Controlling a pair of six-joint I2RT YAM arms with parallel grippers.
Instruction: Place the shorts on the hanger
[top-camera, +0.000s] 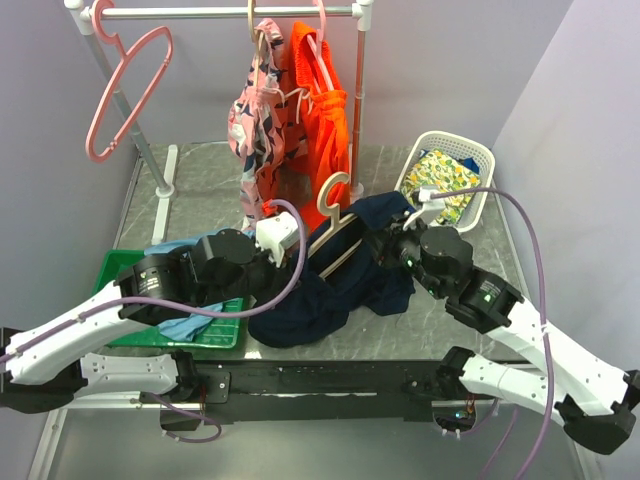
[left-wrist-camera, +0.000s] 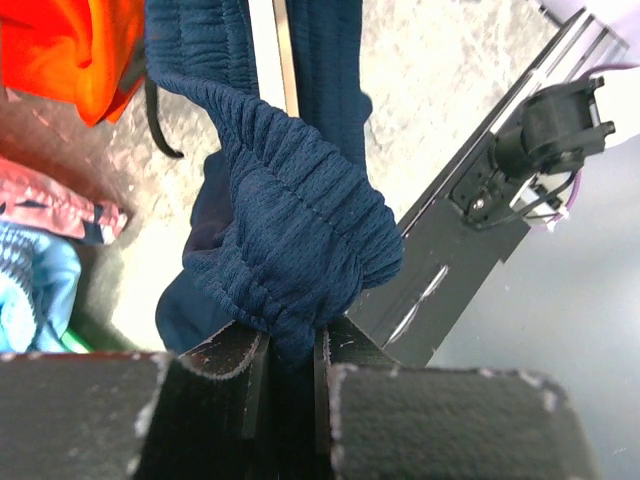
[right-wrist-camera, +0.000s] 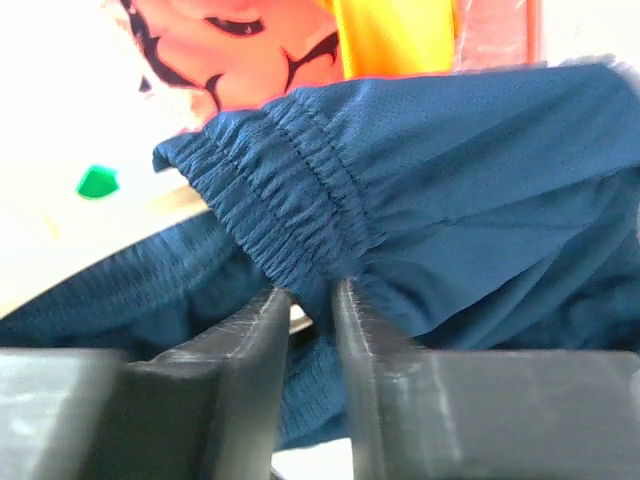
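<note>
Two spots on the waistband of the shorts (top-camera: 345, 285) are pinched, one by the left gripper (left-wrist-camera: 290, 345), one by the right gripper (right-wrist-camera: 310, 300). The hanger (top-camera: 335, 212) is threaded between them, its axis diagonal and its hook pointed away from the bases.

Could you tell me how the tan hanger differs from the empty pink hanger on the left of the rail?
The tan hanger is held up above the table; the pink hanger hangs tilted from the rail. The tan one is partly covered by the shorts; the pink one is bare. Both are thin with curved hooks.
</note>
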